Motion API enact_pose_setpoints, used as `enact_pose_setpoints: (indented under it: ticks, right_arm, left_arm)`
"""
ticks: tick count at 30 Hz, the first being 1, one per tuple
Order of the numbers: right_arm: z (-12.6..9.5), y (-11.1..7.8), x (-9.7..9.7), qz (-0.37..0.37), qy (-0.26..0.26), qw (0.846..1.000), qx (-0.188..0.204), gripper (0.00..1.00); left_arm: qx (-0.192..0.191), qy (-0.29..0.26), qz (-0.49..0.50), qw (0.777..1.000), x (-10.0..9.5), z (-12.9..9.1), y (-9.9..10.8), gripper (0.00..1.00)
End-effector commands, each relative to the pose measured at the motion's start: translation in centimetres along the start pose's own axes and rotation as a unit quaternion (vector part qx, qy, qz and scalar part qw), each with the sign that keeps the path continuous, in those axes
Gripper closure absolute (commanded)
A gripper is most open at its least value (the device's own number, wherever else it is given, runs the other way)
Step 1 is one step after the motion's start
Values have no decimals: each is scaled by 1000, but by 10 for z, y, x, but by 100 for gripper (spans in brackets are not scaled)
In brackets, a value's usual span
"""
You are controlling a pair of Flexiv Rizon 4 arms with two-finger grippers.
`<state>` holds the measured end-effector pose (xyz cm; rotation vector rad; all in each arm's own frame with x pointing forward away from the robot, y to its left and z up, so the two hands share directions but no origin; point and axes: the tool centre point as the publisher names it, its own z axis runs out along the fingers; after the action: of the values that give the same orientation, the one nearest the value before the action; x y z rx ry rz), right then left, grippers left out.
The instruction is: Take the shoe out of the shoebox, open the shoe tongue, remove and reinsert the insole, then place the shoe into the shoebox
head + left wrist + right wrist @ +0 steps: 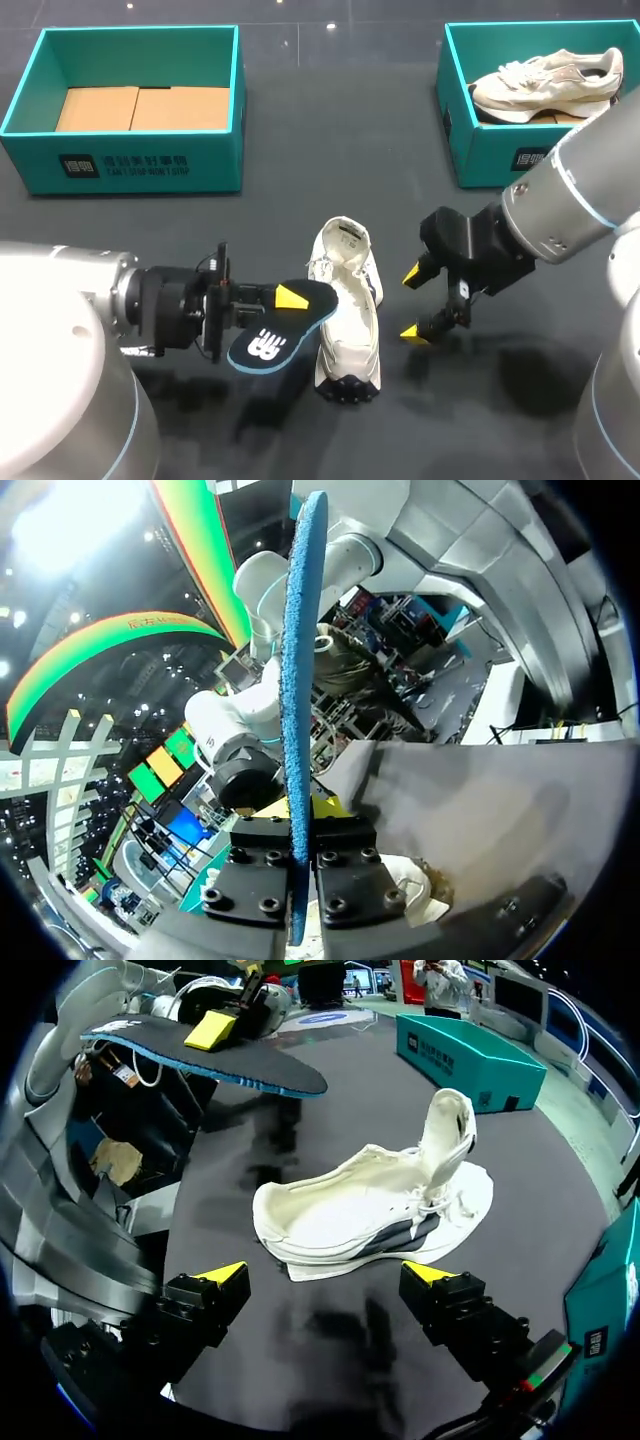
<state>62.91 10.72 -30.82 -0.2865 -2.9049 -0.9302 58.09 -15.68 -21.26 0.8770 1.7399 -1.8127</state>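
Head view: left jaws clamp the insole (266, 345), seemingly over the shoe (355, 325); right jaws gape wide.

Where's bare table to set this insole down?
Bare table lies between the left shoebox and right shoebox, behind the shoe, and in front of the left shoebox. Crowded beside the shoe: left gripper with insole on one side, open right gripper on the other.

The left arm (60, 320) and right arm (565, 205) are fat silver-grey cylinders with thin blue joint rings. The left claw (285, 305) and right claw (414, 303) are black with yellow wedge tips (dark screws stud the left one's blocks).
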Motion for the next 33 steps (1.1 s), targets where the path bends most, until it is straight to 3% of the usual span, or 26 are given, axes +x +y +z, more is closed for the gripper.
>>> enact_pose_setpoints:
  ticks: [1, 9, 12, 20, 33]
  right_arm:
    - [4, 6, 6, -7, -19, 999, 26, 0]
    - [4, 6, 6, -7, -19, 999, 26, 0]
    - [12, 14, 7, -35, -21, 998, 44, 0]
    - [31, 9, 13, -40, -19, 995, 87, 0]
    - [46, -2, 10, -55, -21, 995, 78, 0]
  left_arm:
    - [3, 6, 0, 1000, -3, -3, 2, 100]
    - [3, 6, 0, 1000, -3, -3, 2, 100]
    - [24, -3, -24, 999, 1, 5, 13, 100]
    - [54, -24, -55, 997, 9, 14, 20, 100]
    - [49, -21, -97, 994, 24, 25, 20, 100]
